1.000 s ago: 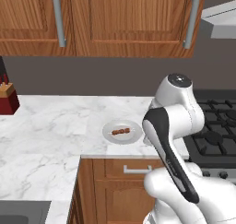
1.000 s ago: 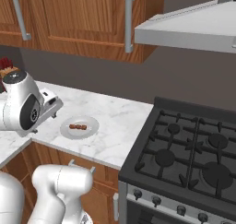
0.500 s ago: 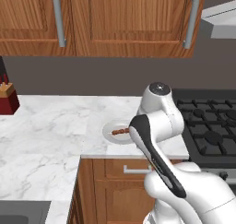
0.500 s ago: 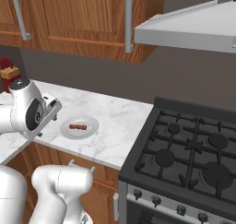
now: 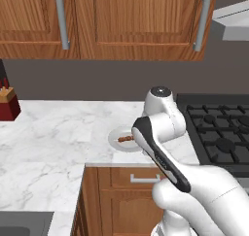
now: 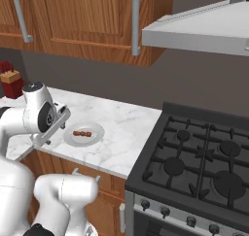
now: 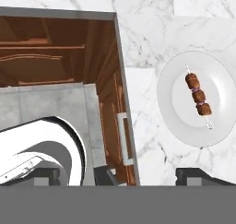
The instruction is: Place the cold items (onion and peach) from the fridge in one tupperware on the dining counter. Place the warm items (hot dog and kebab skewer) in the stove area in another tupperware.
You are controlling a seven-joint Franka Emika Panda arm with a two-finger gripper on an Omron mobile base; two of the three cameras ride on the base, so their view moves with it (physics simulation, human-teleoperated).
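Marble counter (image 6: 124,128) left of stove (image 6: 199,169), wood cabinets above. Kebab skewer (image 7: 198,98) lies flat on white plate (image 7: 170,96), nr counter's front edge. Gripper (image 7: 124,174) high over the edge, off to one side of plate, jaws spread wide, nothing held. Risk: thin skewer, slick plate; an off-centre pinch could skid plate twd edge.

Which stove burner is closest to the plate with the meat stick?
The front left burner sits closest to the plate holding the kebab skewer. The other burners lie farther back or farther right on the stove.
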